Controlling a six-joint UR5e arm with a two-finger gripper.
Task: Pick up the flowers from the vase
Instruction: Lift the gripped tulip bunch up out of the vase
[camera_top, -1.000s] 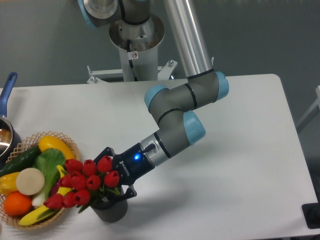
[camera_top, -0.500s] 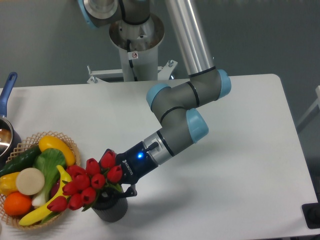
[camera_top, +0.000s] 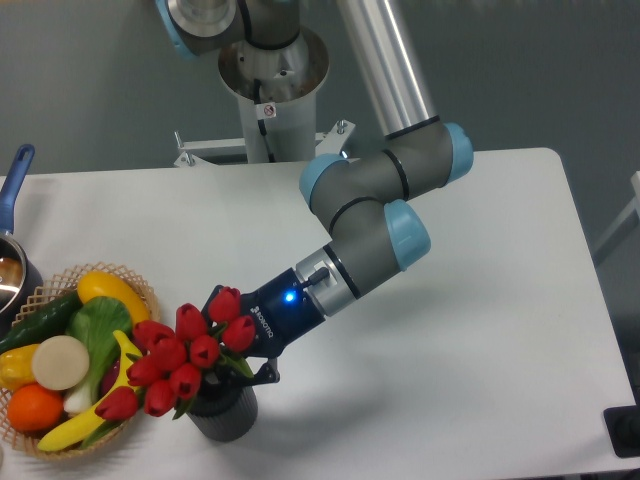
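On white table, hand (camera_top: 240, 345) clamps flowers (camera_top: 180, 358) above vase (camera_top: 222, 415).

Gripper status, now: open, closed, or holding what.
Gripper: jaws closed on the flowers, whose stems remain in the vase.

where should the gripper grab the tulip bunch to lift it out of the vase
Grip the tied stems just below the buds, above the vase rim, coming from the arm's side. The flowers lean toward the basket, leaving that side open; the gripper is already there.
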